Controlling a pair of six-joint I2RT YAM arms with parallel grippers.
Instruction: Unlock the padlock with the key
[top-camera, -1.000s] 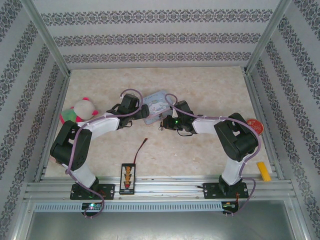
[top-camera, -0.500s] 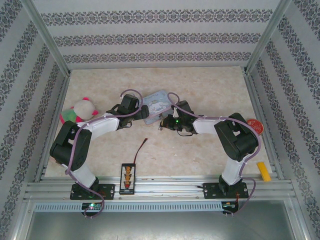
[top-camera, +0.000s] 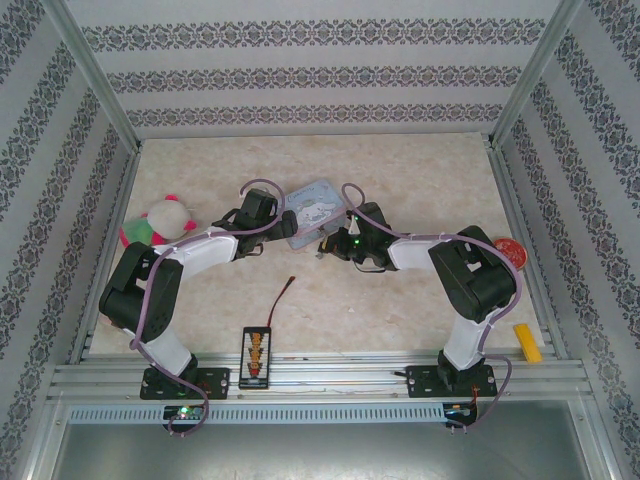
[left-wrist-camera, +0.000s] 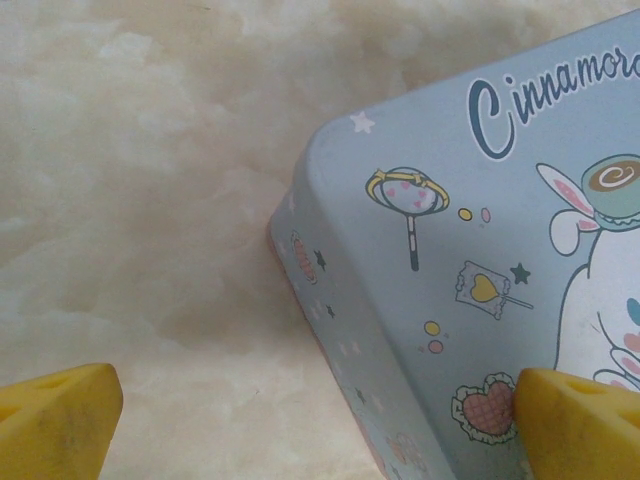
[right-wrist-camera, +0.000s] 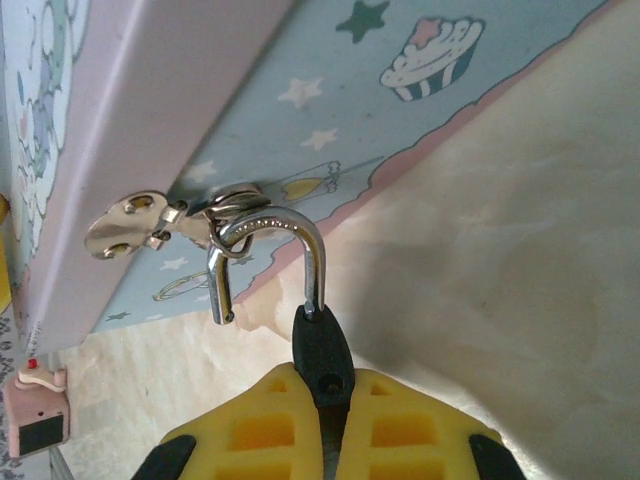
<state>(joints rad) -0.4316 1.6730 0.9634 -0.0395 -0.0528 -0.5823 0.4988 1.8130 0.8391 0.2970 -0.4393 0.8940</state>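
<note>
Silvery steel tells the story: the shackle (right-wrist-camera: 300, 228) stands sprung, 1 leg hanging free beside the hasp (right-wrist-camera: 130, 225), the other running into the black body of the padlock (right-wrist-camera: 320, 355). The right gripper (right-wrist-camera: 322, 430) pinches that body tight between its 2 yellow fingers. Over the last second the light-blue tin (right-wrist-camera: 330, 110) seems to have swung slightly with that arm's tug, so I judge the lock already open. The left gripper (left-wrist-camera: 320, 420) is spread wide astride the tin's corner, holding nothing.
</note>
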